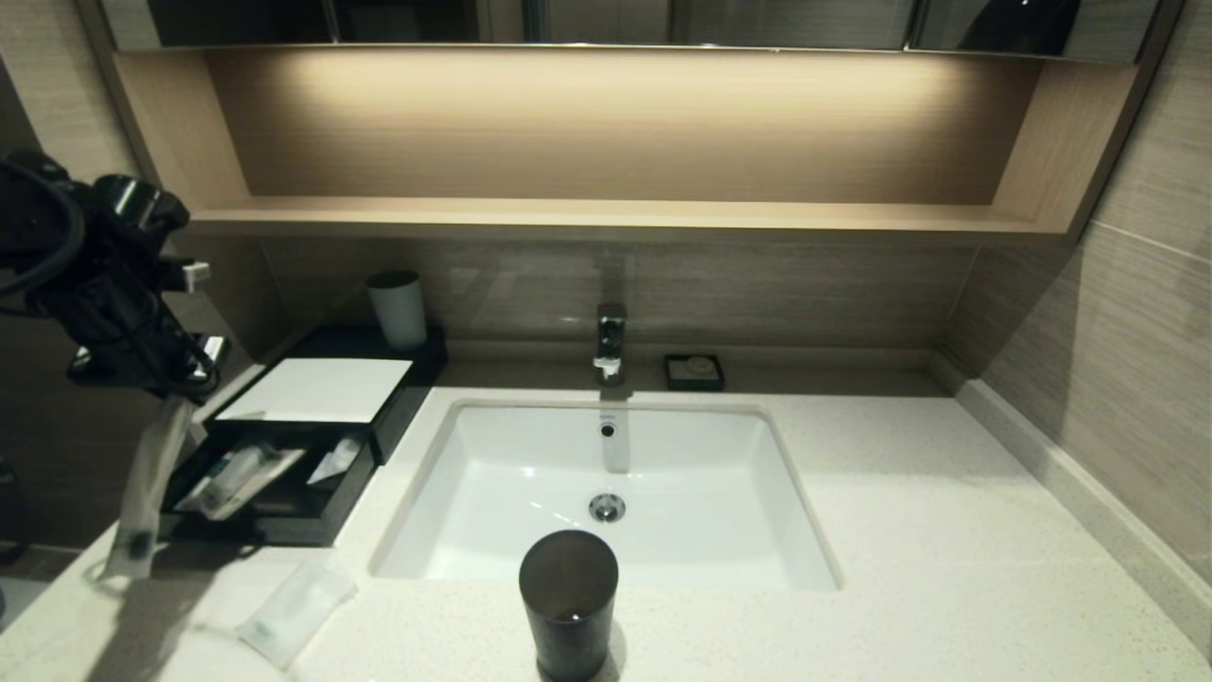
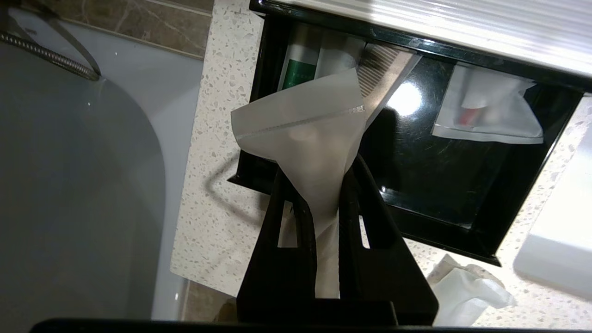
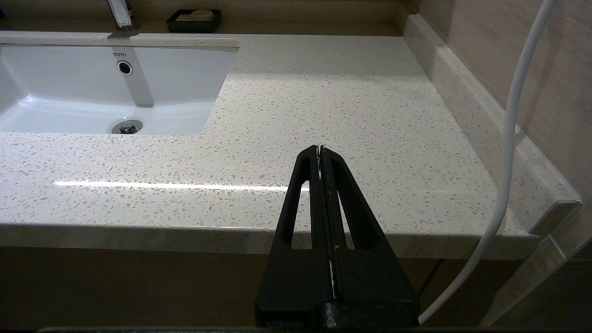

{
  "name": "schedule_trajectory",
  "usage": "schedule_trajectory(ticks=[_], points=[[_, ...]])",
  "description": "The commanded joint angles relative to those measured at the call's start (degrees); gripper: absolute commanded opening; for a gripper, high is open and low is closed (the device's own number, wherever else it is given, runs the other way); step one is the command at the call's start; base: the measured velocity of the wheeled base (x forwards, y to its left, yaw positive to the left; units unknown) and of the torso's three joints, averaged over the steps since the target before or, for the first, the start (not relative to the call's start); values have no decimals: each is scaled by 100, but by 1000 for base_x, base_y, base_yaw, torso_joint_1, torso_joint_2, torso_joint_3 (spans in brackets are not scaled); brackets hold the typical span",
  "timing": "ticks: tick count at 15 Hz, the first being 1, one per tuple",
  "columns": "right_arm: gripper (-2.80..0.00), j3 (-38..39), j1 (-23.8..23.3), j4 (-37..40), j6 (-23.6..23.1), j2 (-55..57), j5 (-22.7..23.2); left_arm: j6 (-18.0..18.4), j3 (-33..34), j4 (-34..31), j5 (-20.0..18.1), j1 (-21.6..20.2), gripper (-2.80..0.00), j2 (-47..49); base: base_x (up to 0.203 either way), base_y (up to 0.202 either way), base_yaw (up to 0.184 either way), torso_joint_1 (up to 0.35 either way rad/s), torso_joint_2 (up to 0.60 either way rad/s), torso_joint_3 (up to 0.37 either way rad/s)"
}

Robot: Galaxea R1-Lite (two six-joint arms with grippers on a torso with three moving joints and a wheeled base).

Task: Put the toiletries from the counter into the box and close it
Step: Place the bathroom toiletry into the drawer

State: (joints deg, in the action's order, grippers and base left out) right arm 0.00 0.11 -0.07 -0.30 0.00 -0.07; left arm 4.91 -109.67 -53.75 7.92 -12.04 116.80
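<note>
Your left gripper [image 2: 326, 185] is pinching a long clear-wrapped packet [image 1: 142, 493] above the flat black box's [image 1: 284, 516] open drawer, already holding several toiletries. A translucent sachet [image 1: 295, 606] is lying beside the box; the drawer needs closing. Right gripper [image 3: 321, 152], fingers together, is idling away from the box.

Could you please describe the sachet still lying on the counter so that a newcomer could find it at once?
Start at the white basin sunk in the counter, then look to its front left corner, just ahead of the open black box. The sachet lies flat there on the stone. Unlike the packets in the drawer or the one hanging from the left tool, it rests alone on the counter.
</note>
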Motion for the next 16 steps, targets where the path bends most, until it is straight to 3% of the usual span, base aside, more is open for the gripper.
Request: schedule_trajectory(ticks=[1, 8, 16], points=[[-280, 9, 6, -1, -5, 0, -1, 326, -16, -18, 1, 5, -280, 181, 0, 0, 0, 0, 0, 0], [-280, 9, 7, -1, -5, 0, -1, 966, -46, -22, -18, 157, -280, 392, 0, 0, 0, 0, 0, 0], [-280, 9, 7, -1, -5, 0, -1, 968, -62, -133, 22, 369, -280, 843, 0, 0, 0, 0, 0, 0]])
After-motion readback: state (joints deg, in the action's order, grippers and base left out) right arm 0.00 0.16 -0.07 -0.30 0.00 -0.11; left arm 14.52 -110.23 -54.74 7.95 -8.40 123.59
